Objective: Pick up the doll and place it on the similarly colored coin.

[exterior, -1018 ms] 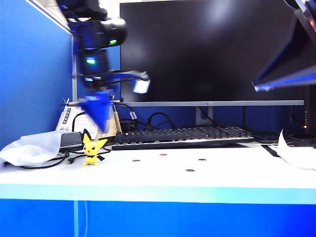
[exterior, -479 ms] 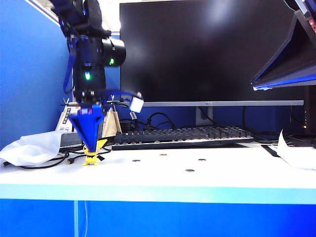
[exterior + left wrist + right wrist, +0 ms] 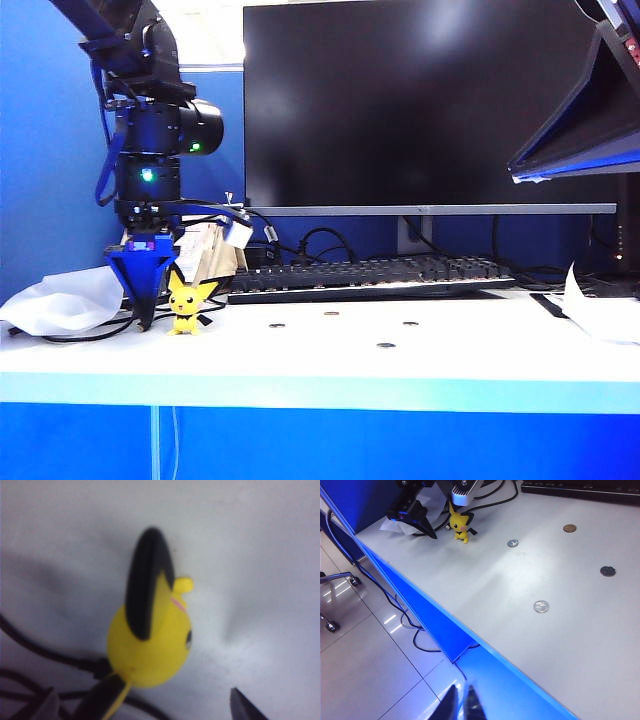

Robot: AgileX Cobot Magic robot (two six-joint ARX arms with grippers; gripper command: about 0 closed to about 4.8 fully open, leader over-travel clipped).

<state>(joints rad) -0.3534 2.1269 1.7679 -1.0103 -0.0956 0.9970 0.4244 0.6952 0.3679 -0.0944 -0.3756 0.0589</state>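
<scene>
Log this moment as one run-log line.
left gripper: open, low beside small yellow toy doll, not gripping | right gripper: shut, off the table edge | brass-tinted round coin: bare | step: grasp pending

White desk point(image 3: 450, 365) with doll point(image 3: 185, 301), brass coin point(image 3: 329, 314), three grey coins point(image 3: 384, 345), keyboard point(image 3: 370, 275).

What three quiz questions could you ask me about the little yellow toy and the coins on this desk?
1. How many coins lie on the table?
2. True or false: the left gripper has lifted the doll.
3. Which coin matches the doll: A. the brownish coin near the keyboard, B. a silver coin?

Key: 1. Four. 2. False; the doll stands on the table, the open gripper beside it. 3. A.
</scene>
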